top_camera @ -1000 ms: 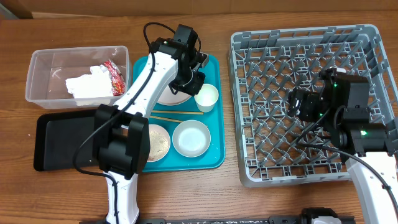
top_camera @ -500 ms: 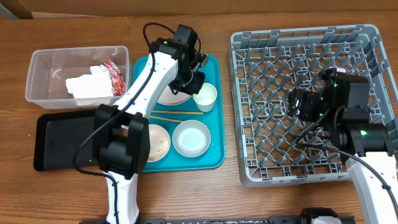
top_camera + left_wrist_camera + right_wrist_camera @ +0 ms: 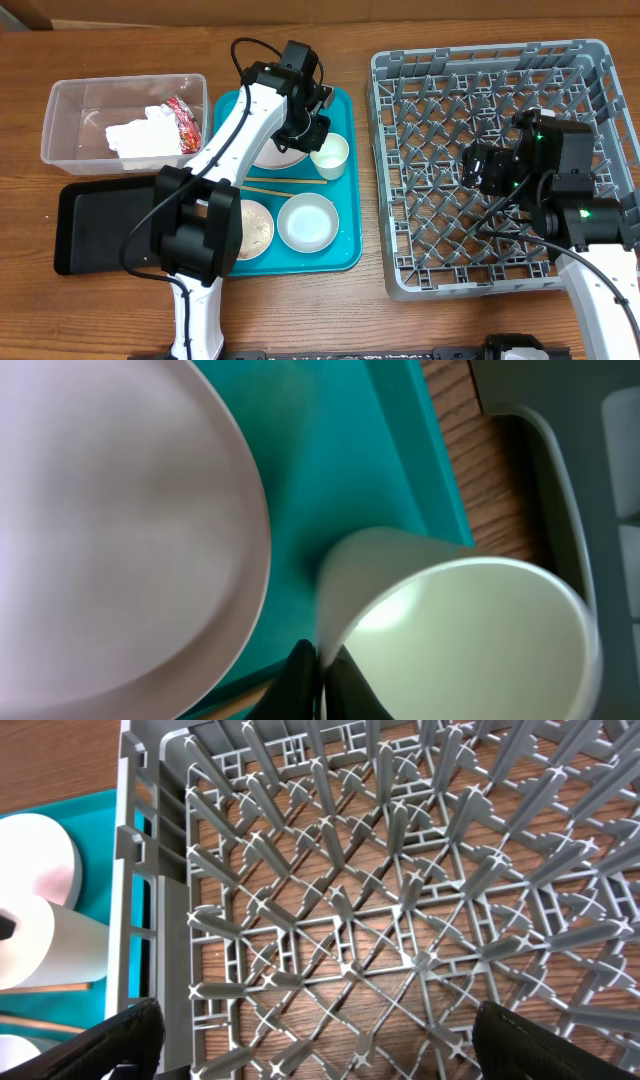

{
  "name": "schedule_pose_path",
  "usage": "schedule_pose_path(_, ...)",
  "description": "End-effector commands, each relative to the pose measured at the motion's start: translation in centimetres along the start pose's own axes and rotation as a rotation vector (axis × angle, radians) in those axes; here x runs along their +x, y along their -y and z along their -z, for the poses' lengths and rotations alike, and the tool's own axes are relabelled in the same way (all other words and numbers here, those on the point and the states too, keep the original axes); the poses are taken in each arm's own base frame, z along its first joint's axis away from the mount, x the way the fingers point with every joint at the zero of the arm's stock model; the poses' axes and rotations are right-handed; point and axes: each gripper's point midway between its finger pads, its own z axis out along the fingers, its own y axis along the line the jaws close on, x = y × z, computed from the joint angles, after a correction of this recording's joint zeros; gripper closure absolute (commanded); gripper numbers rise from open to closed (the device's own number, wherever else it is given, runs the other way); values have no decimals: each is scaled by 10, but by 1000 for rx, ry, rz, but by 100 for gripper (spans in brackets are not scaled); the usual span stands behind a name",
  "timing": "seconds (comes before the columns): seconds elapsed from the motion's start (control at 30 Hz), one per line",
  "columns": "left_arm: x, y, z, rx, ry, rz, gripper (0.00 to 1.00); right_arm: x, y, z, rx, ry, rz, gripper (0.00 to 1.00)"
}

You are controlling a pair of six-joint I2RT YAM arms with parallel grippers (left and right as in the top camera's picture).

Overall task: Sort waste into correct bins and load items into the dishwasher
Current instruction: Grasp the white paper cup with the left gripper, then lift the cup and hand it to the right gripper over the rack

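My left gripper (image 3: 318,140) is shut on the rim of the small white cup (image 3: 331,156), on the teal tray (image 3: 345,105); in the left wrist view the fingers (image 3: 320,675) pinch the cup wall (image 3: 470,635). The pinkish plate (image 3: 275,157) lies just left of it (image 3: 110,510). Wooden chopsticks (image 3: 285,185) lie below the plate. Two white bowls sit at the tray's front, one empty (image 3: 307,222), one with rice (image 3: 254,228). The napkin (image 3: 140,138) and red wrapper (image 3: 184,120) lie in the clear tub (image 3: 70,100). My right gripper (image 3: 490,168) is open over the grey dish rack (image 3: 400,270), its fingers apart over the pegs (image 3: 320,1040).
The shallow black tray (image 3: 95,225) lies in front of the clear tub. The dish rack's left wall (image 3: 150,870) stands between the right gripper and the teal tray. Wooden table (image 3: 420,330) surrounds everything.
The left gripper has closed further on the cup. The right arm has not moved.
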Motion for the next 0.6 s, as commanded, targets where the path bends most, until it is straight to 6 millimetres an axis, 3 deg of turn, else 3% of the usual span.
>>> schedule_pose_path(0.0,5,5,-11,32,-29,10,96,-10,-6,6,-32,26,1,0)
schedule_pose_path(0.17,1,13,12,168,-19,37,96,-21,-37,10,-207,62,7,6)
schedule_pose_path(0.3,-9,18,72,441,38,60,96,-48,-81,23,-473,125,-104,14)
schedule_pose_path(0.4,-13,20,117,649,107,60,96,-60,-108,28,-650,129,-112,15)
schedule_pose_path(0.57,-11,10,168,896,213,105,96,-67,-154,30,-950,90,-43,15)
